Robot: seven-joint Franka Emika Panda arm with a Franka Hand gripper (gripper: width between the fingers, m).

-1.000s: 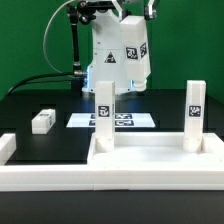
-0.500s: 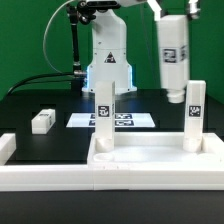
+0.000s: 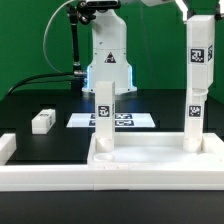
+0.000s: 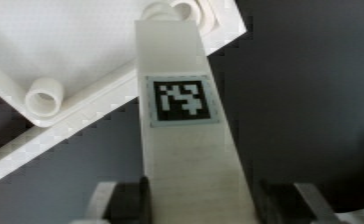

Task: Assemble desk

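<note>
Between the fingers [image 4: 136, 205], which are clenched on its two sides, the held leg [image 4: 188, 150] hangs upright, high above the surface [image 3: 25, 105] at the exterior view's right. Directly beneath it in that view stands the right leg [image 3: 195, 120], upright in the tabletop [image 3: 150, 153]; whether the two line up in depth cannot be told. Toward the exterior view's left, the left leg [image 3: 104, 115] stands likewise in the tabletop. Farther out, the fourth leg [image 3: 42, 121] lies loose on the surface, apart from the tabletop and near the marker board [image 3: 130, 121]. Progress, as judged: two legs set in place (how firmly is not visible), one in the grip, one not yet fetched, so roughly half done. Remaining: seat the held leg at a free corner, then fetch and seat the fourth.
</note>
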